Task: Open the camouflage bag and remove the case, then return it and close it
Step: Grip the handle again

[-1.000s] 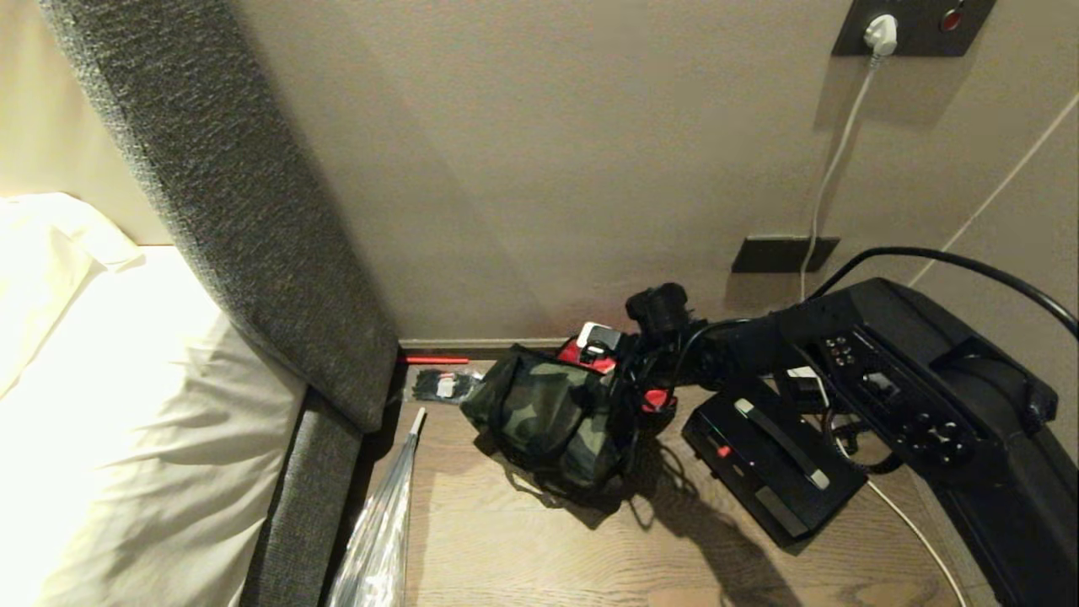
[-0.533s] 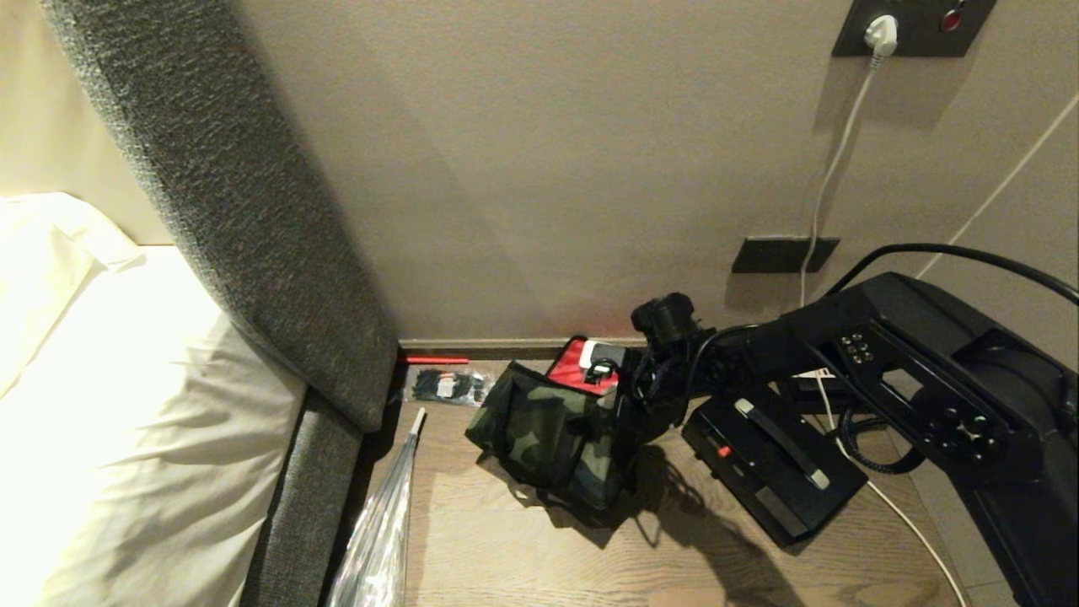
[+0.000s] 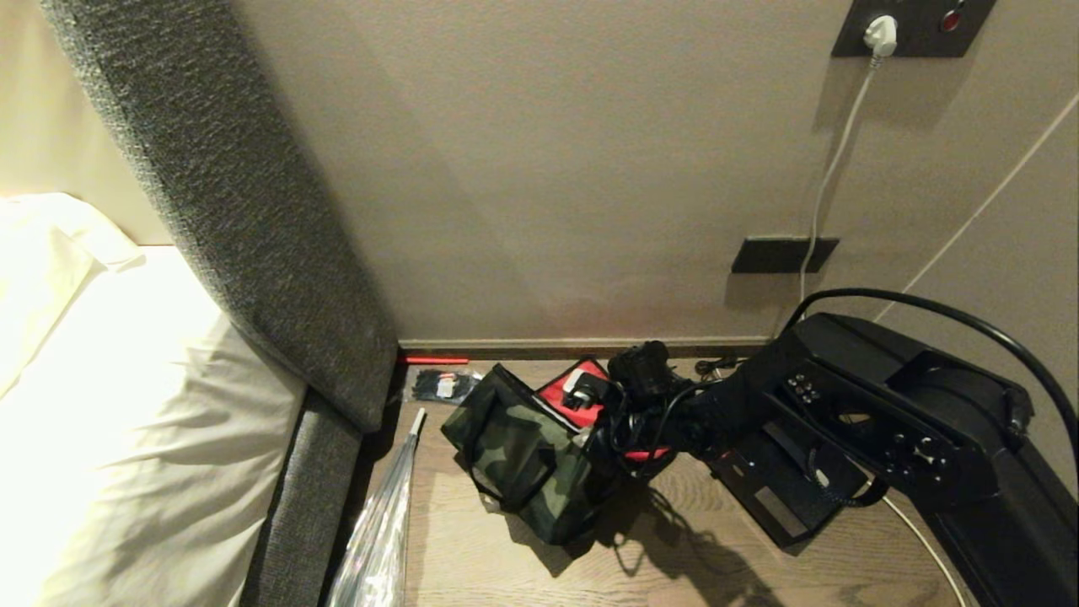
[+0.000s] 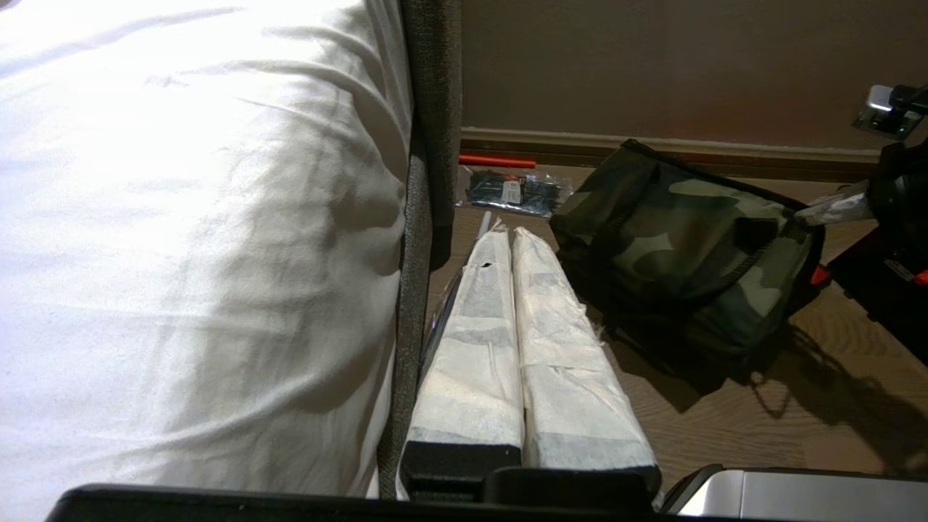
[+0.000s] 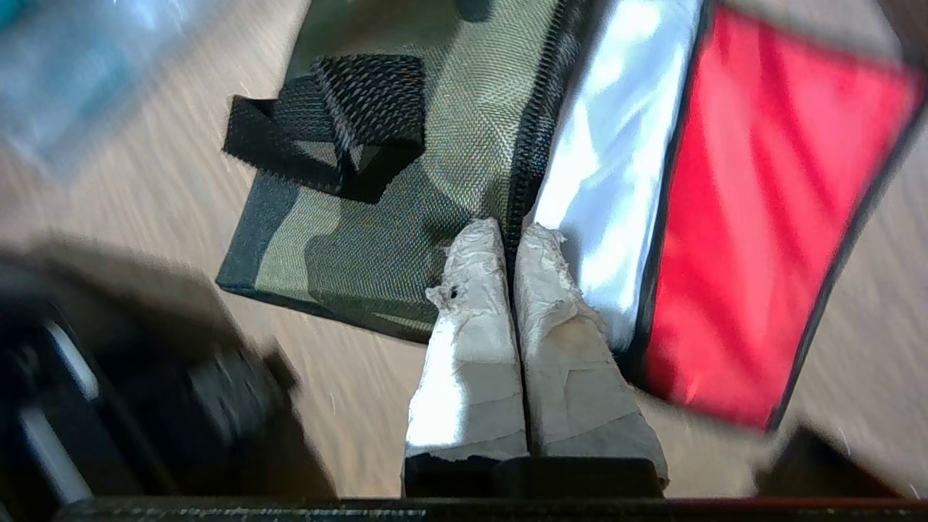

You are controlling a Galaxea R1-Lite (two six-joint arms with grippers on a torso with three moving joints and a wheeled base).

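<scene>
Your camouflage bag [image 3: 514,455] sits on the wooden floor [image 3: 674,573] near the wall, tilted, its lid thrown back so the red lining [image 5: 761,217] and the silver-grey inner lining [image 5: 616,159] both show. A black strap handle [image 5: 341,116] lies across its side panel. Your right gripper [image 5: 516,235] is at the bag's open rim, its two taped fingers [image 5: 471,326] pressed together with no gap between them; the tips lie against the black zipper edge where the camouflage cloth meets the silver lining, and whether they pinch that edge you cannot tell. In the head view the right arm [image 3: 885,421] reaches in from the right and covers much of the bag's far end. The case [image 3: 784,489], flat and black, lies on the floor just right of the bag, outside it and partly under the arm. Behind the bag, by the skirting board, you have a clear packet of black items [image 3: 442,385] and a red stick [image 3: 434,360]. A grey upholstered headboard [image 3: 253,219] and a bed with white sheets [image 3: 101,405] stand to the left. Your left gripper [image 4: 513,235] hangs beside the bed frame, well apart from the bag, fingers closed on nothing. A white cable [image 3: 830,177] runs down the wall from a plug [image 3: 881,34].
</scene>
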